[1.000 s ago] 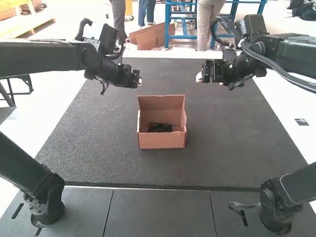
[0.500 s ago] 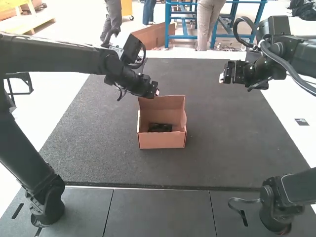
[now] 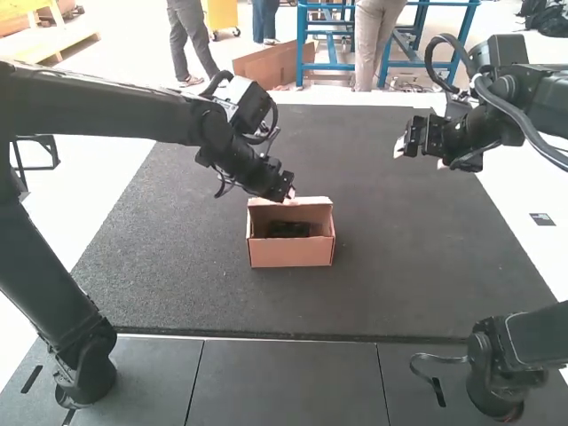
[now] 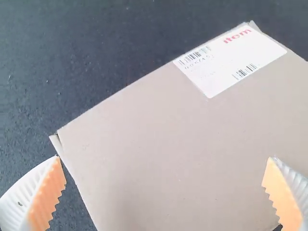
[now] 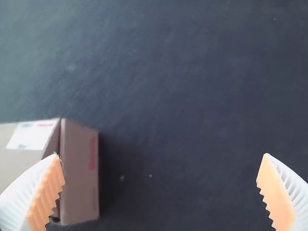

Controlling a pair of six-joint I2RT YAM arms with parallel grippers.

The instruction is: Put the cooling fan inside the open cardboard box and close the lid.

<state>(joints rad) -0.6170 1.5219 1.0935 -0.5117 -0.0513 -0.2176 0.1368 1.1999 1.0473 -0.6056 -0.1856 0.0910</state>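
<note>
The brown cardboard box (image 3: pixel 290 244) stands mid-mat, and the dark cooling fan (image 3: pixel 286 229) lies inside it. Its lid (image 3: pixel 290 202) leans forward, partly over the opening. My left gripper (image 3: pixel 282 188) is at the lid's back upper edge, near its middle, and whether it touches the lid I cannot tell. In the left wrist view the lid's outer face (image 4: pixel 183 154), with a white label (image 4: pixel 231 60), lies between the open fingers (image 4: pixel 41 192). My right gripper (image 3: pixel 410 142) hangs open in the air, right of and behind the box. The right wrist view has the box (image 5: pixel 77 173) beside one open finger (image 5: pixel 38 192).
A dark mat (image 3: pixel 160 240) covers the table, with bare room all around the box. White floor borders the mat on both sides (image 3: pixel 515 195). The arm bases stand at the near corners (image 3: pixel 80 364).
My left gripper swung down and right to the lid's back edge, and the upright lid tipped forward over the box. My right gripper drew back to the right, then held.
</note>
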